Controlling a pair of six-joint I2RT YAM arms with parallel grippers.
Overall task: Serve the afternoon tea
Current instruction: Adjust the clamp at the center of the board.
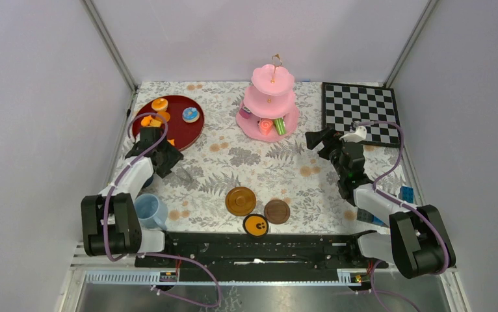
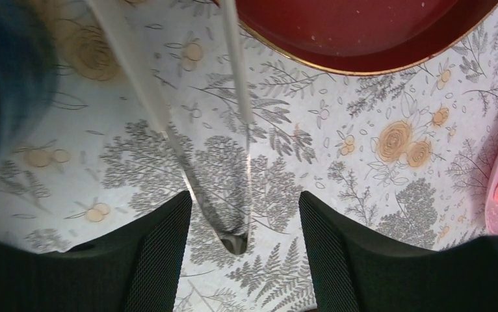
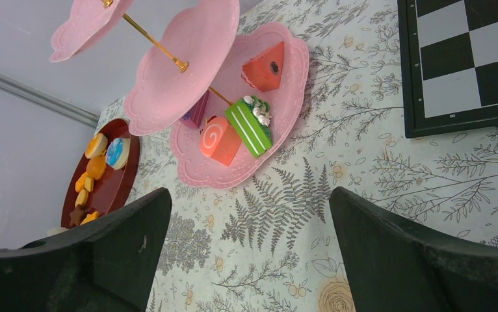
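The pink three-tier cake stand stands at the back centre. Its bottom tier carries a green slice, a pink roll, a red wedge and a purple piece. A dark red tray at the back left holds several small pastries. My left gripper hovers open just in front of the tray. Clear tongs lie on the cloth between its fingers. My right gripper is wide open and empty, to the right of the stand.
A light-blue cup sits by the left arm's base. Two brown saucers and an orange disc lie at the front centre. The chessboard fills the back right. Blue blocks sit by the right arm.
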